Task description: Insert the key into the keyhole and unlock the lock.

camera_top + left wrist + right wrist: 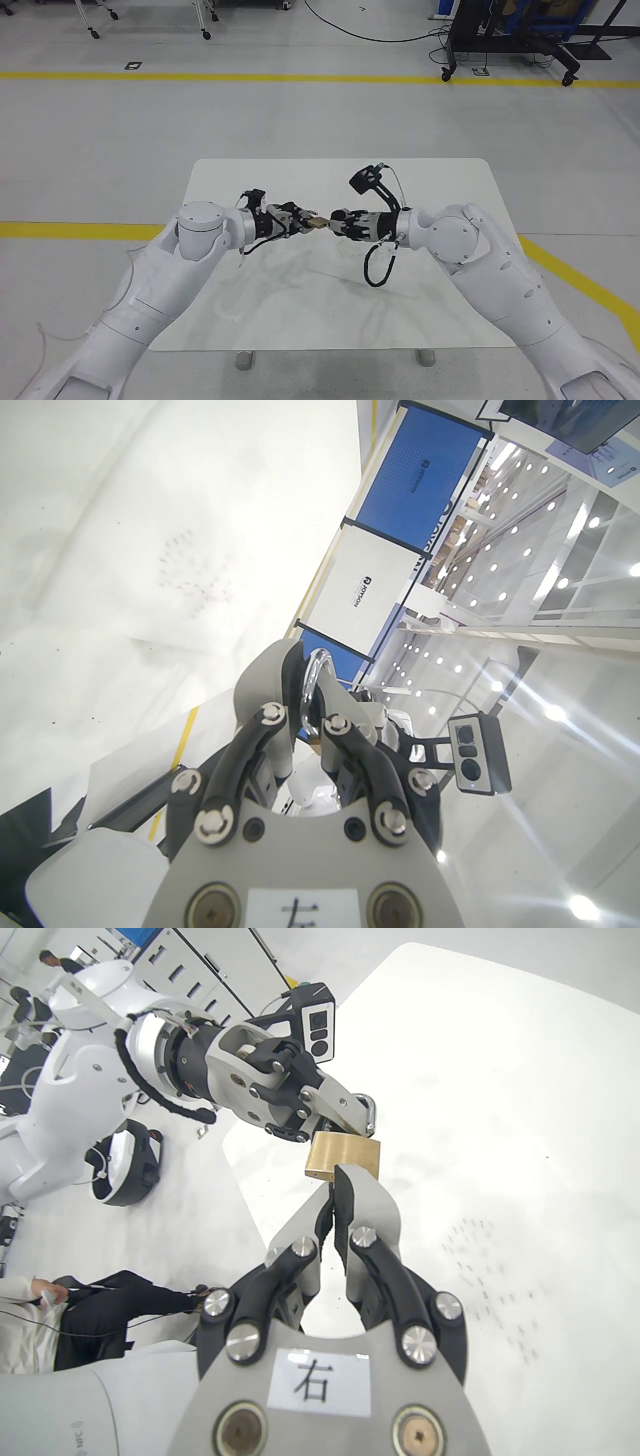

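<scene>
One brass padlock (345,1155), with one silver shackle (370,1110) on it. Two grippers in all: one left gripper (356,1122), one right gripper (336,1179). One white worktop (440,300) under them.

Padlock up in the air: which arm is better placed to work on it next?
Probably right: the right end effector is shut, tips at the bottom edge of the brass padlock, while the left end effector merely holds the shackle.

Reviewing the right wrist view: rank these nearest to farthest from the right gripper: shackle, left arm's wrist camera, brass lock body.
1. Brass lock body, just ahead of the tips of the right gripper.
2. Shackle, beyond the body, held in the left gripper.
3. Left arm's wrist camera, farther back on that arm.
</scene>
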Motion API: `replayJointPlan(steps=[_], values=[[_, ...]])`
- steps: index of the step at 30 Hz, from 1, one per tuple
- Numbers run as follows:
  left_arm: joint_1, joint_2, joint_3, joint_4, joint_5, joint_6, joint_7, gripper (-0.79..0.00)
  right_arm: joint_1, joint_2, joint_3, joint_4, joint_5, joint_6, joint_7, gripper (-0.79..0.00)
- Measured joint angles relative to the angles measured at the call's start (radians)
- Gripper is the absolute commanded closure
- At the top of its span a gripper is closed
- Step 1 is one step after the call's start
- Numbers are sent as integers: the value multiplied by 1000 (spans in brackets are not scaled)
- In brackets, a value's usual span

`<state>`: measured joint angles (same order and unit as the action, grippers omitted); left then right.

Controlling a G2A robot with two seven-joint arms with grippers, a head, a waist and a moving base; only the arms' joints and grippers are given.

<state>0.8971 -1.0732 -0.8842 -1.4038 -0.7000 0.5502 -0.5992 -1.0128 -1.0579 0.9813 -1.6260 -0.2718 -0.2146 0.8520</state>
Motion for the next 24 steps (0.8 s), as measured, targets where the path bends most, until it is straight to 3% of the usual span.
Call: replayJointPlan(steps=[4, 7, 10, 12, 14, 15, 16, 17, 20, 24], values=[[7, 0, -3, -20, 32, 6, 23, 0, -4, -2, 11, 22, 64, -13, -5, 0], [14, 0, -6, -36, 47, 14, 35, 0, -11, -4, 21, 34, 126, -44, -13, -71], [20, -1, -11, -44, 51, 16, 38, 0, -22, -5, 36, 55, 200, -68, -16, -89], [24, -1, -16, -48, 54, 16, 40, 0, -30, -5, 49, 69, 250, -77, -17, -265], [27, -1, -20, -51, 56, 16, 41, 0, -36, -3, 64, 76, 279, -78, -17, -363], [29, -2, -22, -52, 57, 16, 40, 0, -41, -1, 76, 75, 288, -75, -18, -462], [30, -2, -23, -53, 57, 16, 40, 0, -45, 1, 87, 71, 290, -72, -20, -690], [32, -2, -25, -54, 58, 16, 40, 0, -50, 3, 99, 64, 288, -69, -22, -785], [35, -4, -26, -58, 62, 15, 38, 0, -72, 16, 152, 25, 246, -51, -24, -785], [30, -9, -10, -65, 75, 23, 18, 0, -106, 41, 230, -87, 69, -17, 14, -785]])
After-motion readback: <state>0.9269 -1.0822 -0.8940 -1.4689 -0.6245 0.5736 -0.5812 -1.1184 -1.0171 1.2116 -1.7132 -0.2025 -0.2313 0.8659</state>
